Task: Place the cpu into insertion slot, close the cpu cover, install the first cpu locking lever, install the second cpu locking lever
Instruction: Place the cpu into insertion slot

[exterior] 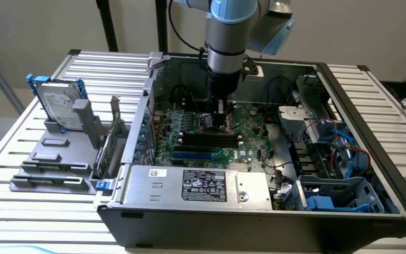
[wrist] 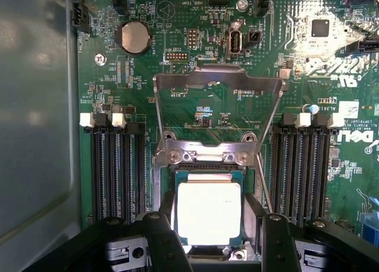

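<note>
- Clearly the cpu (wrist: pixel 209 211) lies flat in the insertion slot (wrist: pixel 163 177), mid-frame in the exterior view;
- we see the gripper (wrist: pixel 210 221) jaws spread astride it (gripping nothing);
- the cpu cover (wrist: pixel 219 75) stands open, leaving access.

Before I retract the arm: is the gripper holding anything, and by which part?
Nothing, it seems: the cpu lies in the insertion slot, the gripper's open jaws either side of it.

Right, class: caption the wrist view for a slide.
Open fingers flank the cpu in the insertion slot, cpu cover flipped open.
</note>
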You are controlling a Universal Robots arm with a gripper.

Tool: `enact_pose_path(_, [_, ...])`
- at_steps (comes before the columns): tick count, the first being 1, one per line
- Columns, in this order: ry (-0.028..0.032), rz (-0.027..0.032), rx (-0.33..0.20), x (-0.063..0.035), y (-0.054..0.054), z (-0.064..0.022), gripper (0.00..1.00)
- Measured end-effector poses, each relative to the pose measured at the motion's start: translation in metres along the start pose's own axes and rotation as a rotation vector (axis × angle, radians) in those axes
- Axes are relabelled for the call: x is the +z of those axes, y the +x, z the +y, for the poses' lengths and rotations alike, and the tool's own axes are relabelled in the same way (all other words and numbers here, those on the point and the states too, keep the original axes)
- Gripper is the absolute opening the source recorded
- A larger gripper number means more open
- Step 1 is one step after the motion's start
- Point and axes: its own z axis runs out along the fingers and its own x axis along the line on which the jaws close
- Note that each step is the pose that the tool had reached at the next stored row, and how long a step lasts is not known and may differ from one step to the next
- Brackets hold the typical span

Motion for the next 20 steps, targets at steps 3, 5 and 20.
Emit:
enact_pose_path(3, [0.0,0.0,0.0,0.0004,0.0,0.0,0.54])
enact_pose_path(5, [0.0,0.0001,0.0,0.0007,0.0,0.0,0.54])
enact_pose_path(20, [-0.0001,0.0,0.005,0.0017,0.0008,0.0,0.54])
